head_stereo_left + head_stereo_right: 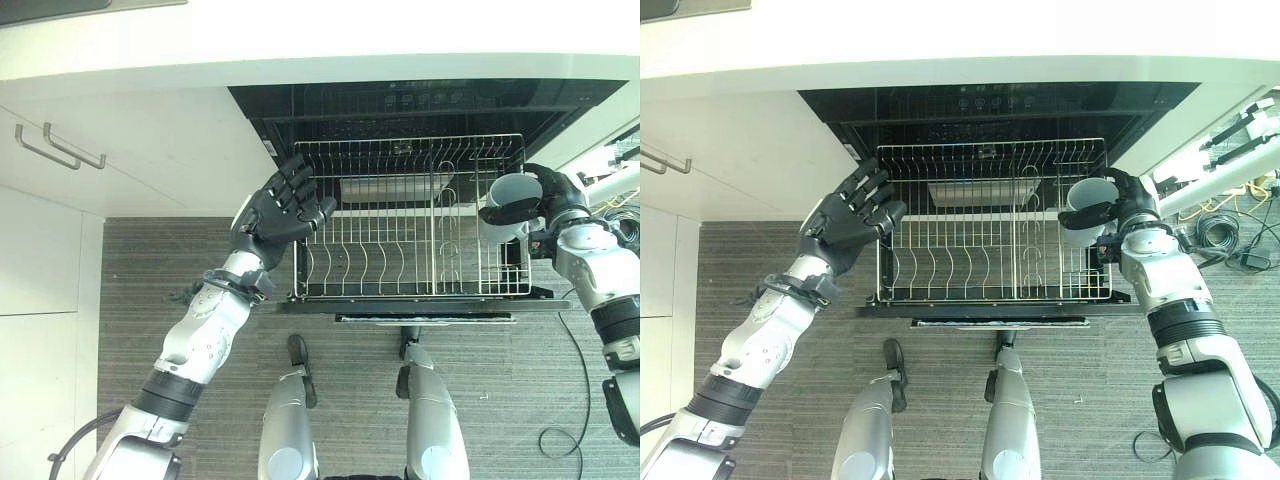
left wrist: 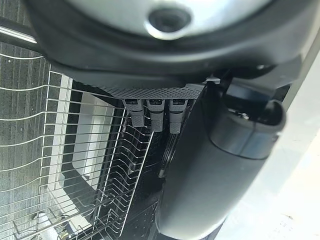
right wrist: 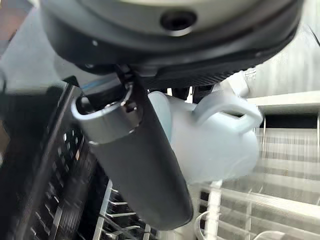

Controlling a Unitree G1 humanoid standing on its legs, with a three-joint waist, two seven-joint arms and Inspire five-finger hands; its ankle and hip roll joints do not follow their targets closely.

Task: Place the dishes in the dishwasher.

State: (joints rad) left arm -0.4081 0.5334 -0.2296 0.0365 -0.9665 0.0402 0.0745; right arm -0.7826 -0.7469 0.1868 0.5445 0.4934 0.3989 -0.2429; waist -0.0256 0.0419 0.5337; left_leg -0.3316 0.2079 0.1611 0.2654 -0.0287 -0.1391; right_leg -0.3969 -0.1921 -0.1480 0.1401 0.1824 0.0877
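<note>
1. The dishwasher [image 1: 420, 100] stands open under a white countertop [image 1: 320, 40], with its wire rack [image 1: 410, 220] pulled out over a grey striped floor [image 1: 140, 260].
2. White cabinet fronts with two metal bar handles [image 1: 60, 148] flank the dishwasher on the robot's left.
3. The right hand [image 1: 1130, 205] is clamped around a pale mug [image 1: 1085, 212] and holds it over the rack's right end, mouth facing up.
4. The left hand [image 1: 280, 210] hovers at the rack's left rear corner with its fingers spread apart and empty; whether it touches the wire cannot be told.
5. A tangle of cables [image 1: 1225, 225] lies on the floor to the right of the dishwasher.
6. The right wrist view shows the mug's handle [image 3: 227, 107] sticking out free of the fingers, beside the thumb [image 3: 135, 165].
7. The left wrist view shows a white rectangular tray [image 2: 85, 145] lying beneath the rack's wires.
</note>
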